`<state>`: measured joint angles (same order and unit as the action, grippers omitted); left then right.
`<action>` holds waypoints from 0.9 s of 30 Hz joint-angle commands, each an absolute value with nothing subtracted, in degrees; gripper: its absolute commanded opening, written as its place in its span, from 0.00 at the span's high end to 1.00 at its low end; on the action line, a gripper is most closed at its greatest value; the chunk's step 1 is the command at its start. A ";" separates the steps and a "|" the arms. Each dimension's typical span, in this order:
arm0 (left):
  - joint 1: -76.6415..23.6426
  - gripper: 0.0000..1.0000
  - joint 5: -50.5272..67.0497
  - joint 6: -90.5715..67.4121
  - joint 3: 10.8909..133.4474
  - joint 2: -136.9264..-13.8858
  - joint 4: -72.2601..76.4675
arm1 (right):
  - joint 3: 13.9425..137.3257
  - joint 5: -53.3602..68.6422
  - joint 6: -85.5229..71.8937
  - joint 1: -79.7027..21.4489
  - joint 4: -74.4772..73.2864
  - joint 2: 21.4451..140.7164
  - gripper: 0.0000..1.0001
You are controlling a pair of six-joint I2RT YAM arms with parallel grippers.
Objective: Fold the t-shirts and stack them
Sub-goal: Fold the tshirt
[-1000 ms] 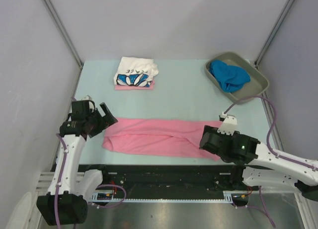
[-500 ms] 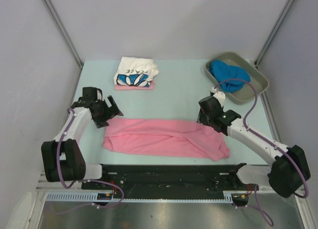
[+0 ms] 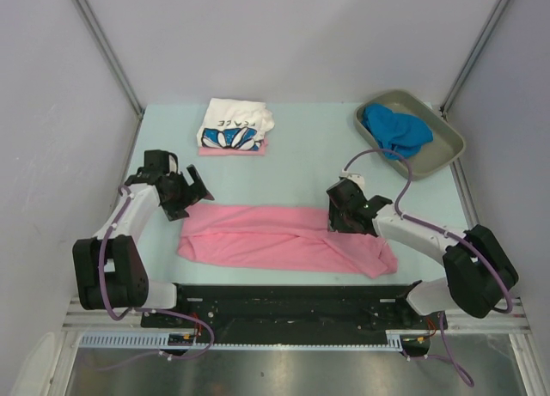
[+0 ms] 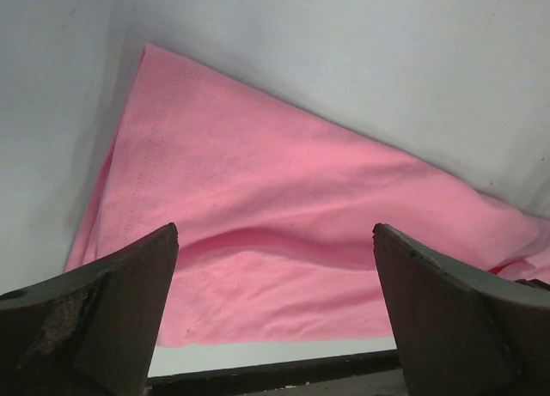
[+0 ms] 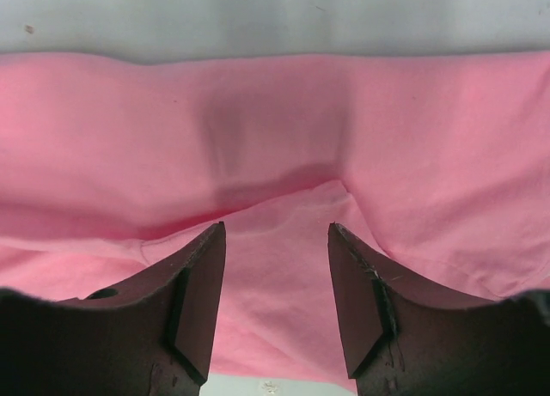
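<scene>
A pink t-shirt (image 3: 275,237) lies folded into a long strip across the front of the table. My left gripper (image 3: 193,194) hovers at its far left corner, wide open, with the pink cloth (image 4: 258,181) below the left gripper (image 4: 275,233). My right gripper (image 3: 335,217) sits over the strip's far edge, right of the middle. The right gripper (image 5: 277,228) has its jaws part open, and a fold of pink cloth (image 5: 275,121) lies beneath the gap, not pinched. At the back left a folded white printed t-shirt (image 3: 234,124) rests on a folded pink one (image 3: 232,150). A blue t-shirt (image 3: 395,130) lies crumpled in the tray.
The grey-olive tray (image 3: 447,147) stands at the back right corner. Grey walls enclose the table on the left, right and back. The black rail (image 3: 284,297) with the arm bases runs along the near edge.
The right arm swung from the near right corner to the pink strip's far edge, and its jaws narrowed. The left arm shifted down to the strip's far left corner, then held still.
</scene>
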<state>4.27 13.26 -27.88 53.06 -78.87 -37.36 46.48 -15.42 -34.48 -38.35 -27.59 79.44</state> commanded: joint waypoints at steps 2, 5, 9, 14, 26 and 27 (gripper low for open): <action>4.39 0.00 14.24 -26.54 53.09 -78.75 -35.68 | 44.91 -16.43 -35.24 -37.97 -26.02 80.42 0.44; 4.31 0.00 14.06 -26.46 53.17 -78.57 -35.77 | 44.39 -17.05 -35.42 -37.36 -25.67 81.03 0.45; 4.39 0.00 13.97 -26.37 52.91 -78.57 -35.68 | 44.21 -16.79 -35.42 -36.65 -24.53 82.26 0.45; 4.31 0.00 13.54 -26.02 52.82 -78.93 -35.68 | 44.30 -16.26 -35.42 -36.21 -23.55 83.58 0.65; 4.39 0.00 13.45 -26.19 52.47 -79.10 -35.42 | 44.21 -20.21 -35.86 -38.14 -28.03 78.84 1.00; 4.39 0.00 13.45 -26.10 52.47 -78.84 -35.77 | 44.21 -21.35 -36.03 -38.75 -29.26 77.27 1.00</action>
<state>4.27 13.21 -27.31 52.80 -79.29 -36.88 44.31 -17.04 -35.20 -37.08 -26.11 81.91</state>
